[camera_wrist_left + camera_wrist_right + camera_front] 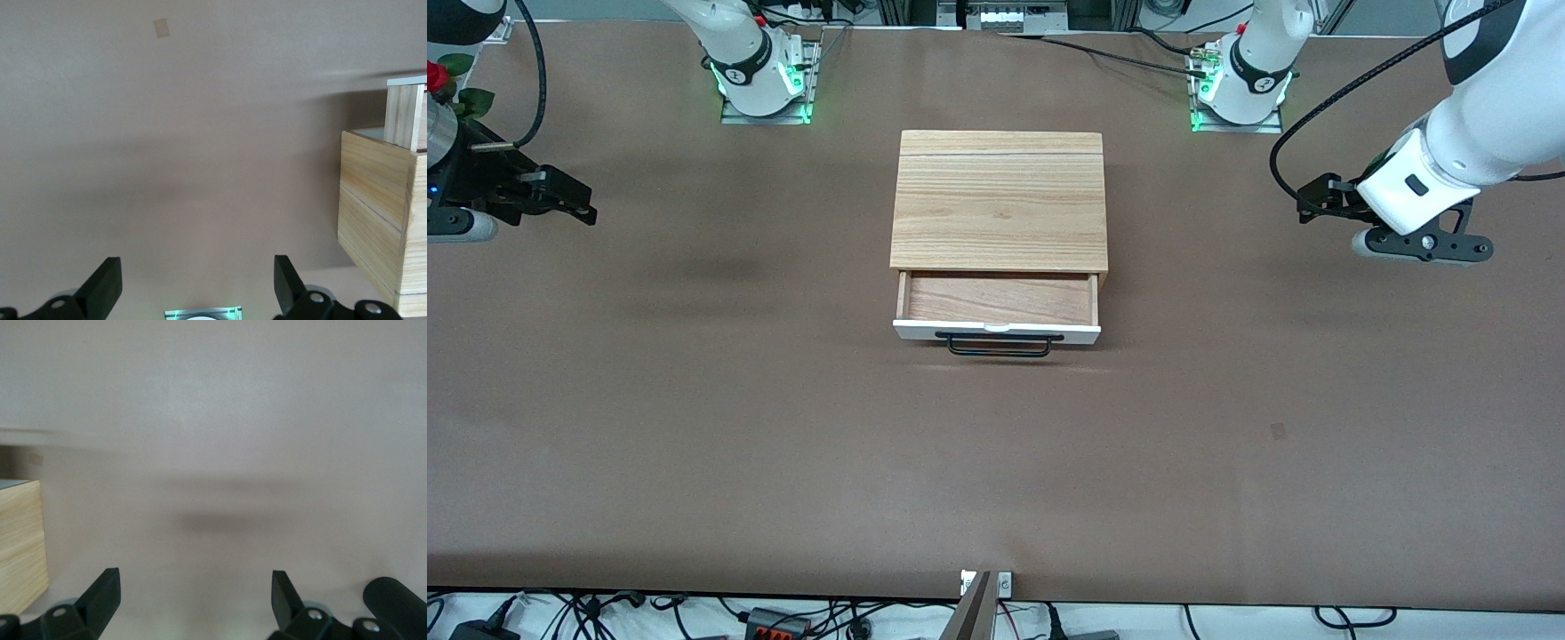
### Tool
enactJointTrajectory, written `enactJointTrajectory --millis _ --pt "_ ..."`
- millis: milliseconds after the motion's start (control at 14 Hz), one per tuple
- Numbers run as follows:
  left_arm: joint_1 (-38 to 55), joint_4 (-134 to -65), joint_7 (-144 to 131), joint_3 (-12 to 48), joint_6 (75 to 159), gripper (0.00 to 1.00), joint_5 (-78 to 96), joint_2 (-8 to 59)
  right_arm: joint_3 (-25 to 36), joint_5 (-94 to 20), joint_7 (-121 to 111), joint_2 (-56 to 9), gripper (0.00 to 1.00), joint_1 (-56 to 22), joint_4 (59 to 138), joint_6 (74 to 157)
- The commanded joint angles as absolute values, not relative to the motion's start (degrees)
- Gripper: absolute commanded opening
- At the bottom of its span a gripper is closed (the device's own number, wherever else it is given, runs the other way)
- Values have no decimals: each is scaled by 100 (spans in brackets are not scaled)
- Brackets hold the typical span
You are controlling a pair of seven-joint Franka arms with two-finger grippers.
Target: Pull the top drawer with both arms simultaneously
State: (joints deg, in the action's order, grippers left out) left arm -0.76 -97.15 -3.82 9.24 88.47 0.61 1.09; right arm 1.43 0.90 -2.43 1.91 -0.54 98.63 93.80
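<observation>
The top drawer (996, 332) stands pulled partly out of the light wooden box casing (999, 200) at the table's middle. Its white front panel and thin black bar handle (999, 345) face the front camera, and its wooden tray (1000, 300) shows empty. My left gripper (1309, 206) hangs open over the table toward the left arm's end, well apart from the box. My right gripper (585, 210) hangs open toward the right arm's end, also well apart. The left wrist view shows open fingers (107, 283), the casing (373, 213) and the drawer's side (405, 113). The right wrist view shows open fingers (107, 590) and the casing's corner (20, 543).
The arm bases (763, 80) (1240, 84) stand lit green along the table's edge farthest from the front camera. A small dark patch (1278, 431) marks the brown table (694, 427). A red flower (436, 76) sits by the right arm. Cables (587, 613) lie below the nearest edge.
</observation>
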Motion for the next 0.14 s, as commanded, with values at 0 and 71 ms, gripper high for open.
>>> enactJointTrajectory --millis 0,71 --pt "-35 -9554 -431 923 8736 100 -44 167 70 18 -132 237 100 9 9853 9264" --pt "-35 -9554 -396 923 8736 100 -53 176 70 18 -132 220 100 9 9835 9264"
